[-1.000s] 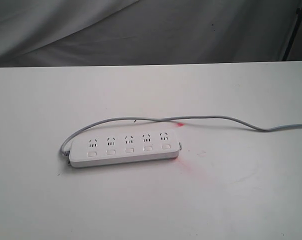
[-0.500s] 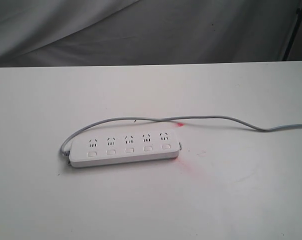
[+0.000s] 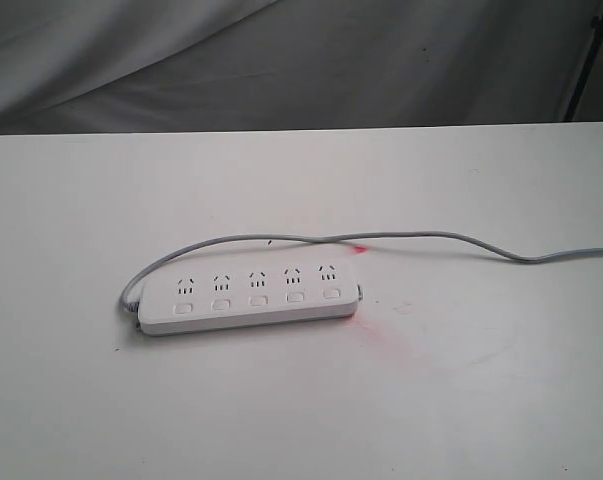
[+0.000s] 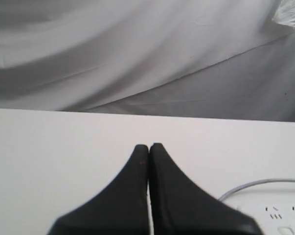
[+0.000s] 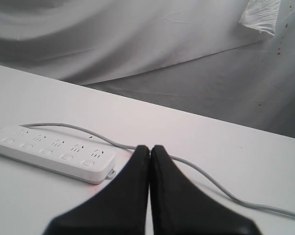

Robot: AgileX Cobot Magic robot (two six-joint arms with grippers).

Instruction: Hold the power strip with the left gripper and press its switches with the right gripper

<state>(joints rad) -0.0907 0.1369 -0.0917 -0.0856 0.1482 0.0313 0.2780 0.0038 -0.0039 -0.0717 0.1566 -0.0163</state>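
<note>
The left pincer (image 4: 148,147) and right pincer (image 5: 150,148), black tapered wedges, are pinched together on nothing. Both are apart from the power strip (image 3: 249,295), a smooth white round-cornered bar lying flat on the white table (image 3: 481,400). Its thin grey cord (image 3: 431,238) loops behind it.

My exterior camera sits high, looking down across the table (image 3: 431,400) toward the grey backdrop (image 3: 281,60), with the power strip (image 3: 249,293) mid-frame. Both wrist cameras ride low, close behind the left gripper (image 4: 148,147) and right gripper (image 5: 150,148), facing that backdrop; all three views share the strip, the left catching only its end
</note>
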